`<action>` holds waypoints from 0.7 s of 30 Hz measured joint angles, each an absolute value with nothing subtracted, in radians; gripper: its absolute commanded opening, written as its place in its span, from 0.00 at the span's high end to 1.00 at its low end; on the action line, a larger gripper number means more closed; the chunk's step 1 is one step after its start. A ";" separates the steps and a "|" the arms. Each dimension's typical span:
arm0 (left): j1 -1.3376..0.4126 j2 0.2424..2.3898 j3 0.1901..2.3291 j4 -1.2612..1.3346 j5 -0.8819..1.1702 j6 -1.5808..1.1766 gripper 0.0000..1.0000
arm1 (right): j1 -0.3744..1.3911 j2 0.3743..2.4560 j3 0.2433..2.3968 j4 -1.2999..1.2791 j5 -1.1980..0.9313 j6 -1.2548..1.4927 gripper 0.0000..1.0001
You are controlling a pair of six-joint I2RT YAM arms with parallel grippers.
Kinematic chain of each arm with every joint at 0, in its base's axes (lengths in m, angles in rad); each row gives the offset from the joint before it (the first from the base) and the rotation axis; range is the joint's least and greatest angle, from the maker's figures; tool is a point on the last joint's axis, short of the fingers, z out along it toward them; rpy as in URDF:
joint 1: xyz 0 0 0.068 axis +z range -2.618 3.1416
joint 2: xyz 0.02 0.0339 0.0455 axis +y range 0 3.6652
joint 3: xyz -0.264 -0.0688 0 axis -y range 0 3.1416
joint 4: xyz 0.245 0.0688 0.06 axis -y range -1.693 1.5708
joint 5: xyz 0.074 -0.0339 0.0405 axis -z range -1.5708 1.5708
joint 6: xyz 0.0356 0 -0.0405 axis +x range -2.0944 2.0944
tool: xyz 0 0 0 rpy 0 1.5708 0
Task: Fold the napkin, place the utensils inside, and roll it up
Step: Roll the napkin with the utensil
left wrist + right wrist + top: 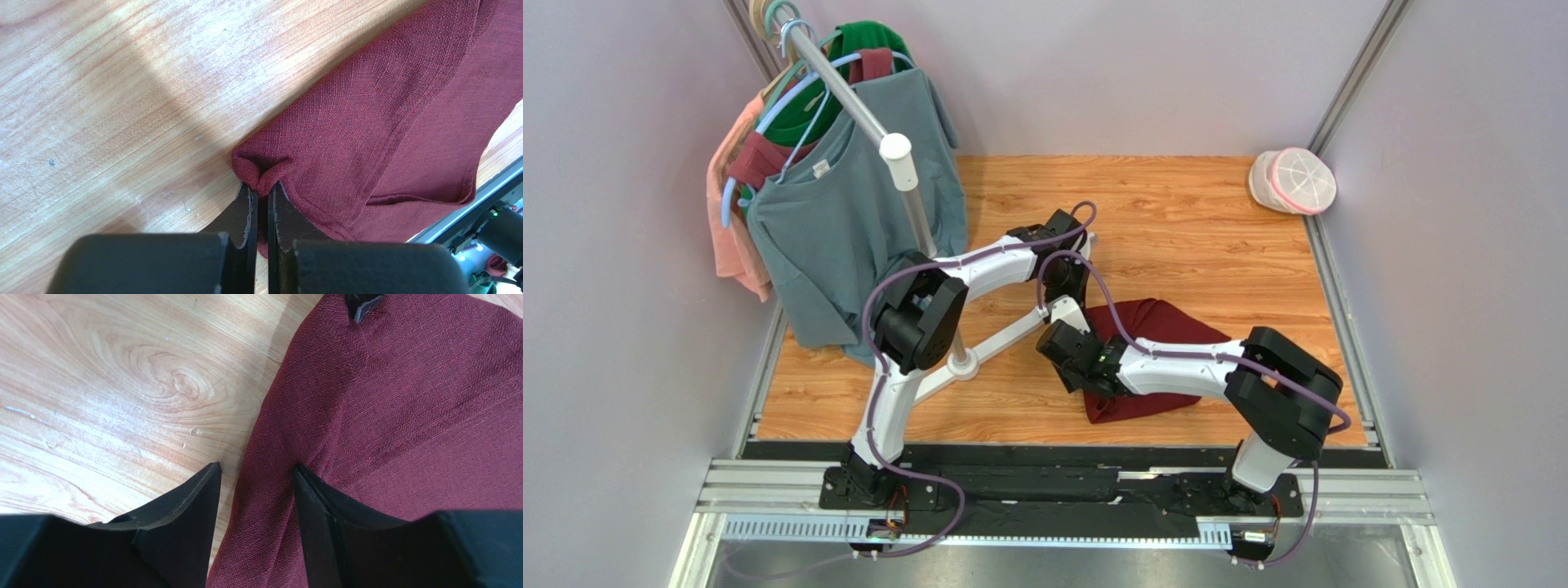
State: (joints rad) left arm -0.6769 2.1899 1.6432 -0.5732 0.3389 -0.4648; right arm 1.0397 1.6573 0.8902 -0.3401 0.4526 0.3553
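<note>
A light-brown wood-grain tabletop (pixel 1161 208) carries 3 things. A dark red woven cloth napkin (pixel 1167 325) lies rumpled and partly folded right of centre, towards the near edge, with 1 corner lifted off the wood. A white T-shaped metal rack base (pixel 977 355) rests on the left half. A round pink-and-white plastic container (pixel 1293 180) sits at the far right corner.

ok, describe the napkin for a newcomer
On the light wooden tabletop, right of centre, under the right arm, lies a plain dark red cloth napkin. Unlike the maroon shirt hanging on the rack, it rests on wood, corner pinched by the left tool.
</note>
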 measured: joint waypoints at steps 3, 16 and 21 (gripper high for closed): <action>-0.677 2.190 1.643 -0.573 0.342 -0.464 1.00 | 1.034 1.660 0.890 -0.339 0.453 0.375 0.51; -0.677 2.154 1.578 -0.495 0.340 -0.471 0.56 | 0.971 1.585 0.767 -0.204 0.392 0.461 0.86; -0.676 2.097 1.520 -0.474 0.331 -0.472 0.37 | 0.907 1.532 0.691 -0.114 0.295 0.481 1.00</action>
State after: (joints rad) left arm -0.6762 2.0968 1.5200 -0.4744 0.3305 -0.4725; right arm 0.9070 1.5318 0.6914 -0.1143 0.2951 0.4812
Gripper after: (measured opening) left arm 0.567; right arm 0.080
